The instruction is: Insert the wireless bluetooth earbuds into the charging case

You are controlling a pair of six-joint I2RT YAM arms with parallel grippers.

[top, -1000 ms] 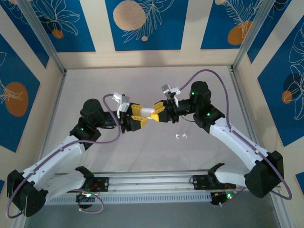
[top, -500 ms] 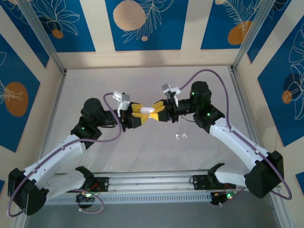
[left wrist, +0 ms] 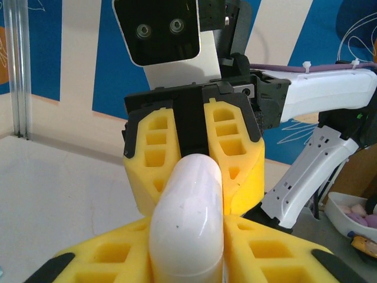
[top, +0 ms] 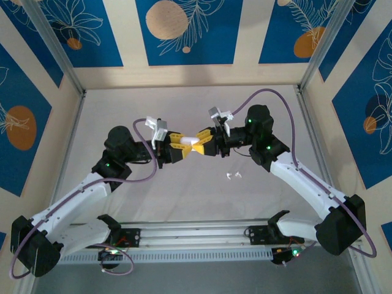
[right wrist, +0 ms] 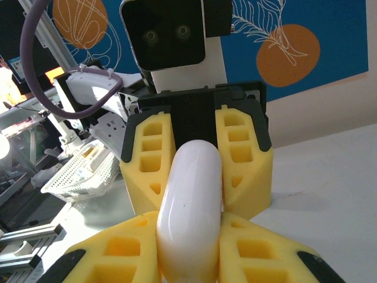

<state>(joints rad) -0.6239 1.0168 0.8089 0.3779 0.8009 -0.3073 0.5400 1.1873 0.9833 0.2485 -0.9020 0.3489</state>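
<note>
The case is white plastic, smooth and very shiny, with bright spots of light and a few tiny dark specks. The yellow fingers are dull plastic with square holes in them. The arm has shiny white plastic shells and black joints. The cable is smooth and purple. The table is pale and matt. The rails are ribbed grey metal.

Glossy white case, yellow and black left gripper and right gripper, tiny white earbuds, pale grey table, purple cables, blue wall panels with orange circles and white leaf outlines.
</note>
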